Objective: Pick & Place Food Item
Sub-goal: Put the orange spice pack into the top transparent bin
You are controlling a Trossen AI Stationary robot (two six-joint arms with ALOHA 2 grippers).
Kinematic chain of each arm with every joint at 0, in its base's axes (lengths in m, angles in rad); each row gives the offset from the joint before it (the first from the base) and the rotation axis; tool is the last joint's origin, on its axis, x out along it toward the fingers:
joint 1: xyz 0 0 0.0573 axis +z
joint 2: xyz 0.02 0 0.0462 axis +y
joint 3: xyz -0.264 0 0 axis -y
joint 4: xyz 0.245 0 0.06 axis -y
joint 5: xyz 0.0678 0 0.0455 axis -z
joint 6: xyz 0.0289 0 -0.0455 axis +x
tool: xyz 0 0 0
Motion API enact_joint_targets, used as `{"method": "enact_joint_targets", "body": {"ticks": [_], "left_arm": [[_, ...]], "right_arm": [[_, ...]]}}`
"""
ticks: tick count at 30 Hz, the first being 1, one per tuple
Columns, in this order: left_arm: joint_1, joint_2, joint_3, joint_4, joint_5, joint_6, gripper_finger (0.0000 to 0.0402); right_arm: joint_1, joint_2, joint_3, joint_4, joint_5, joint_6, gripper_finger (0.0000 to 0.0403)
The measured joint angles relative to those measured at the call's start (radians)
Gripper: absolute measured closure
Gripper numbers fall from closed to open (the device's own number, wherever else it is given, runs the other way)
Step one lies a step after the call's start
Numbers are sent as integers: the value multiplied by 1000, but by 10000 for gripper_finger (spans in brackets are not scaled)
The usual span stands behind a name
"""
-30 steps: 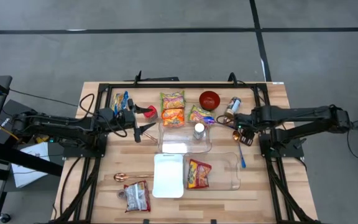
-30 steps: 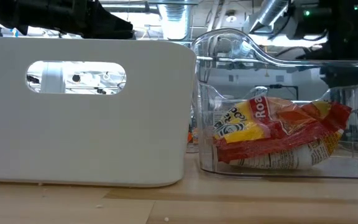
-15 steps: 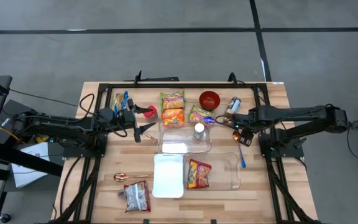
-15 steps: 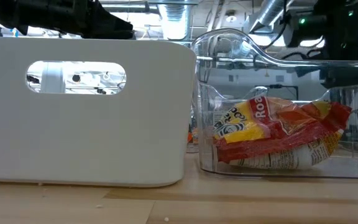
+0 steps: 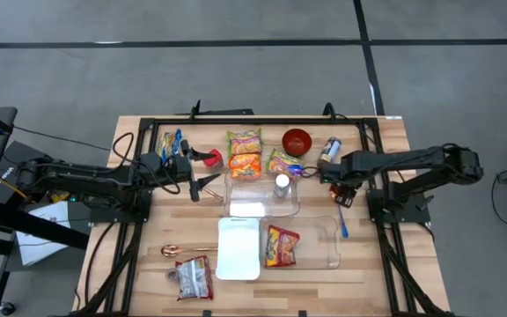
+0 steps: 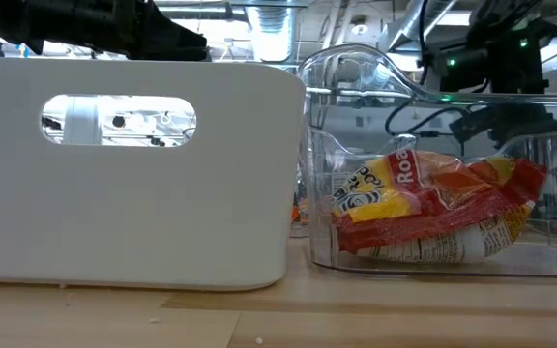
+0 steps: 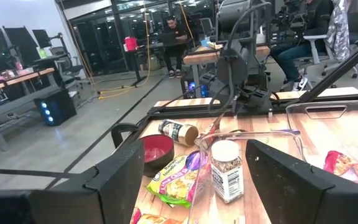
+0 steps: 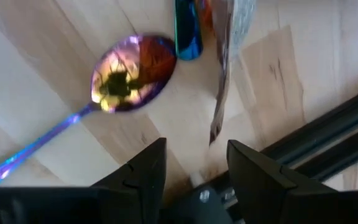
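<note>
High view: since a second ago the right arm has folded in, and the right end effector (image 5: pixel 334 182) has come down a little toward the counter. It now hangs just beside the brown bottle (image 5: pixel 328 150). In the low view that arm now shows further across, behind the clear bin. The left arm has not moved. Its left end effector (image 5: pixel 205 183) hangs over the left half of the counter, beside the far clear tray, with fingers spread wide and nothing between them. In the right wrist view the right end effector's fingers (image 8: pixel 145 171) stand apart and empty. They hang over bare wood, with an iridescent spoon (image 8: pixel 132 71) and the edge of a packet just ahead.

Three containers sit mid-counter. The far clear tray (image 5: pixel 240 204) holds an upright spice jar (image 5: pixel 282 185). The white bin (image 5: pixel 238 255) stands nearer the near edge; what it holds I cannot tell. The clear bin (image 5: pixel 328 251) touches the white bin's right side and holds the noodle packet (image 5: pixel 280 246). A red bowl (image 5: pixel 297 140) sits by the far edge.

The noodle packet lies flat at the left end of the clear bin. Its long axis runs roughly from the near edge toward the far edge of the counter. In the low view it (image 6: pixel 433 208) rests on the bin floor with the printed face toward the camera and one end tilted upward. An orange packet and a green-and-yellow one lie one behind the other just beyond the far clear tray.
</note>
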Motion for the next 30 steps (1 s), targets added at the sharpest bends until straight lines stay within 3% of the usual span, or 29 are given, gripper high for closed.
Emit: {"method": "enact_joint_targets", "body": {"ticks": [12, 17, 23, 30], "left_arm": [[0, 0, 0, 0, 2, 0, 128], [0, 0, 0, 0, 2, 0, 128], [0, 0, 0, 0, 1, 0, 128], [0, 0, 0, 0, -2, 0, 128]], "right_arm": [[-71, 2, 0, 20, 17, -19, 252], [-71, 2, 0, 20, 16, -21, 299], [-58, 2, 0, 20, 17, -22, 388], [-14, 2, 0, 20, 22, -20, 401]]}}
